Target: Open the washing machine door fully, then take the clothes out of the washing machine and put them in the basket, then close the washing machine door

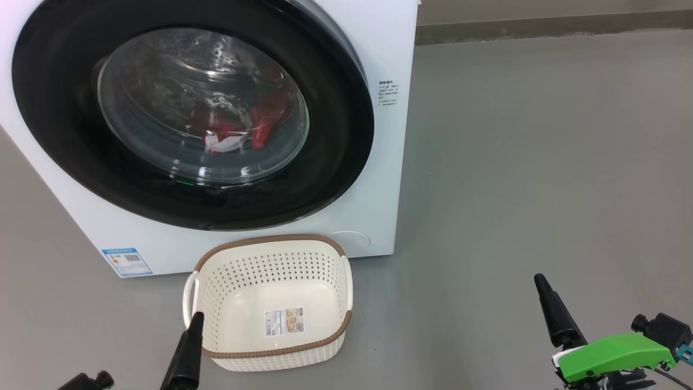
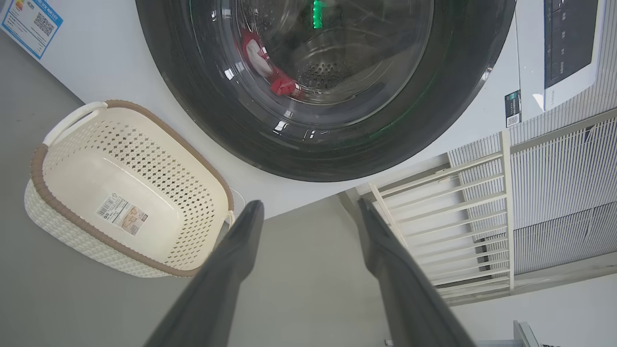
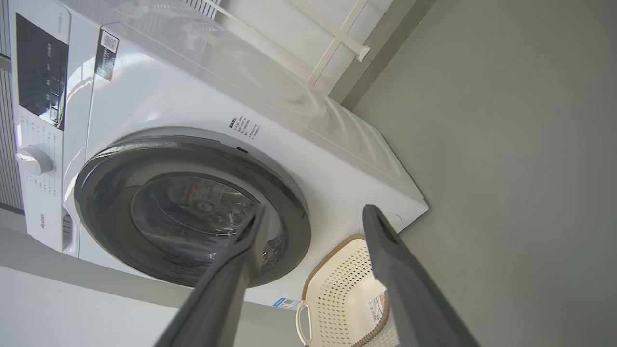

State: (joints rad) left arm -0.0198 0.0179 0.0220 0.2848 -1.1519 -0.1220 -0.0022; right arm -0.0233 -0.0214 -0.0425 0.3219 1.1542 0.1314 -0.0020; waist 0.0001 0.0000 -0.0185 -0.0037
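The white washing machine (image 1: 391, 179) fills the upper left of the head view. Its round washing machine door (image 1: 335, 135) with the glossy black rim lies close against the front. Through the glass the red and white clothes (image 1: 260, 122) rest in the steel drum. The cream basket (image 1: 270, 239) stands empty on the floor right in front of the machine. A dark finger (image 1: 188, 346) of my left gripper (image 2: 309, 205) sits by the basket's near left corner, jaws open and empty. My right gripper (image 3: 316, 209) hangs open over the floor to the right, its finger (image 1: 555, 314) pointing up.
Bare grey floor (image 1: 541, 162) stretches to the right of the machine. A blue label (image 1: 126, 261) sits on the machine's lower front. A white slatted railing (image 2: 448, 193) stands beside the machine. The control panel (image 3: 38, 72) and dial (image 3: 33, 160) run along the machine's top.
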